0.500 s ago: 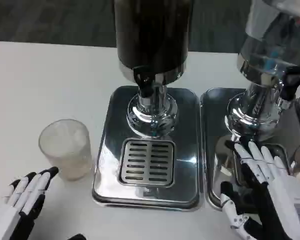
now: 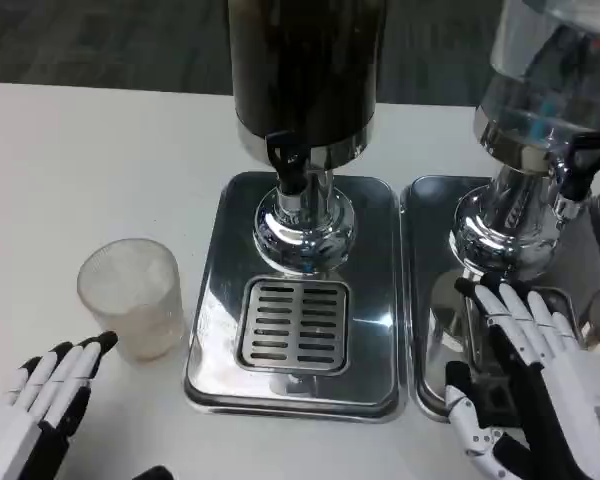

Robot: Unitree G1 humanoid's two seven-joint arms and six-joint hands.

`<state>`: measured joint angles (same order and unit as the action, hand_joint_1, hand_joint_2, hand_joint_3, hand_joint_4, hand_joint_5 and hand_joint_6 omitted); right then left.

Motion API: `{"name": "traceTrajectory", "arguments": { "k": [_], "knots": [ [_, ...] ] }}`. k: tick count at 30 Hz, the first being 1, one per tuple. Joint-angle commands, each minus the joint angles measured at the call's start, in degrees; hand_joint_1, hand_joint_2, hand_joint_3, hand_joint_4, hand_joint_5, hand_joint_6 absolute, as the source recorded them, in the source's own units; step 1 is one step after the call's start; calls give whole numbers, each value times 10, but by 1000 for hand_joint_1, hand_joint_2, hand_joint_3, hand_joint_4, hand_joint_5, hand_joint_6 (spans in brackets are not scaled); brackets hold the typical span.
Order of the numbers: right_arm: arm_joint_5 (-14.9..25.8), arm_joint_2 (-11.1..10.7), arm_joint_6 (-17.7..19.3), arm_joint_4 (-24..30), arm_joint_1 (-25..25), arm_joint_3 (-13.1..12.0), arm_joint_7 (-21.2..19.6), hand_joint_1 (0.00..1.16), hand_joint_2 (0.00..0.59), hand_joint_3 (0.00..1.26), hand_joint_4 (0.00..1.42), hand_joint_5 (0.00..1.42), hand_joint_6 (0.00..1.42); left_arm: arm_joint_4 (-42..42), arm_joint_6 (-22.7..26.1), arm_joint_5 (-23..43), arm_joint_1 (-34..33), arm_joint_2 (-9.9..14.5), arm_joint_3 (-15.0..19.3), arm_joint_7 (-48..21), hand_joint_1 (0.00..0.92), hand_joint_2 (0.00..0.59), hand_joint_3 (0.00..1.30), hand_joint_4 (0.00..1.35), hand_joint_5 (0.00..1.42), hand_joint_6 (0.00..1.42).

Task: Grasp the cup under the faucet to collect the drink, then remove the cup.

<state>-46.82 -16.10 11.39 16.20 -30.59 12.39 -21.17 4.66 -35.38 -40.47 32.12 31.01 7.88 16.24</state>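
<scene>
White bench (image 2: pixel 70 150) carrying two chrome drip trays side by side toward its right half. The centre tray (image 2: pixel 212 300) bears the dark drink dispenser (image 2: pixel 305 70), whose black faucet (image 2: pixel 288 165) hangs above a slotted grate (image 2: pixel 295 325). The right tray (image 2: pixel 425 300) bears a second, clear dispenser (image 2: pixel 545 90).

Cup (image 2: pixel 132 297): translucent, upright, apparently empty, on the bare bench just left of the centre tray, not yet under the faucet.

Change over the last half second: the right hand (image 2: pixel 540 390) has slipped slightly toward the bench's near edge; the left hand (image 2: pixel 45 395) and the cup are essentially unmoved. Judged from this, the grasp has not begun and no drink is collected.

Pose: the left hand lies at the near left corner, fingers straight and pressed together, tips just short of the cup's base, holding nothing. The right hand rests over the right tray, fingers spread and extended toward the clear dispenser's base, also holding nothing.
</scene>
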Motion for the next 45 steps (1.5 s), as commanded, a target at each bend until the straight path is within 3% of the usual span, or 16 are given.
{"name": "traceTrajectory", "arguments": {
  "k": [1, 7, 19, 26, 45],
  "knots": [
    [3, 0, 6, 3, -3, -4, -5, 280, 495, 115, 54, 4, 17, -1, 2, 10, 6, -1, -2, 8, 0, 76, 0, 0, 0, 0],
    [-10, 17, -7, 11, 3, 15, 3, 279, 494, 115, 54, 4, 17, 19, -11, 40, 1, 13, 12, 5, 0, 75, 0, 0, 0, 0],
    [-11, 31, -7, 7, 1, 11, -9, 277, 494, 115, 63, 14, 25, 67, -53, 92, -31, 13, 30, 15, 0, 56, 0, 0, 0, 56],
    [9, 14, 12, -8, 3, -4, -7, 276, 494, 122, 64, 15, 30, 72, -52, 96, -48, 2, 32, 21, 0, 40, 0, 0, 0, 115],
    [18, 11, 15, -12, 12, -1, 0, 274, 494, 138, 73, 26, 58, 216, -87, 170, -182, 41, 4, -53, 0, 0, 0, 0, 26, 192]
  ]
}}
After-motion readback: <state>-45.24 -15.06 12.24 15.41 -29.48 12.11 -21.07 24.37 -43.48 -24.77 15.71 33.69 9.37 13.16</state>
